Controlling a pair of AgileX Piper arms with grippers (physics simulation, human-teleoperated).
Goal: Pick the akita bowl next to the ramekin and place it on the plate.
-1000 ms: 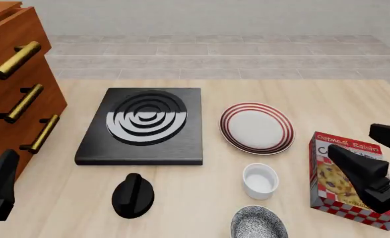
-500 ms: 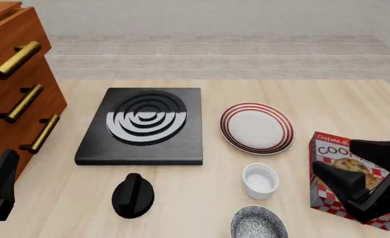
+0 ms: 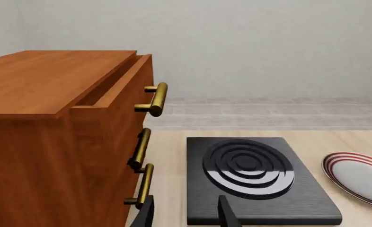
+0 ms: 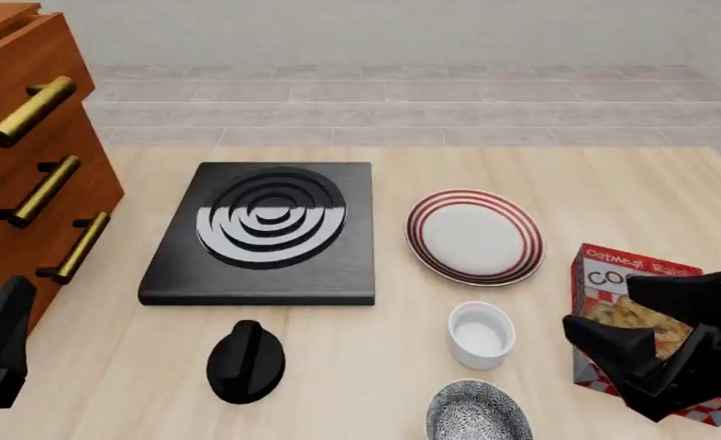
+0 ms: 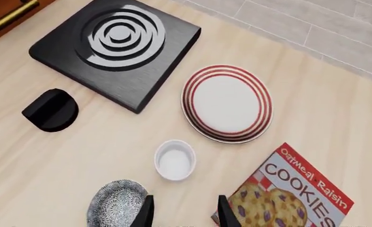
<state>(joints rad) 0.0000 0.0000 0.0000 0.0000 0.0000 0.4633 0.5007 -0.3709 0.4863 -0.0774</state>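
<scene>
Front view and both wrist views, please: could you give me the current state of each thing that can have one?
akita bowl: upright on the table, empty, not gripped
ramekin: upright, empty
plate: flat, nothing on it
cookie box: lying flat
top drawer: slightly open
left gripper: open, empty
right gripper: open, empty

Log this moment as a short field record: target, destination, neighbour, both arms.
target: akita bowl, on the table at the near edge, not held
destination: plate, bare, beyond the ramekin
neighbour: ramekin, between bowl and plate
right gripper: jaws open, empty, above the table near the bowl, beside the cookie box
left gripper: jaws open, empty, near the drawer cabinet
</scene>
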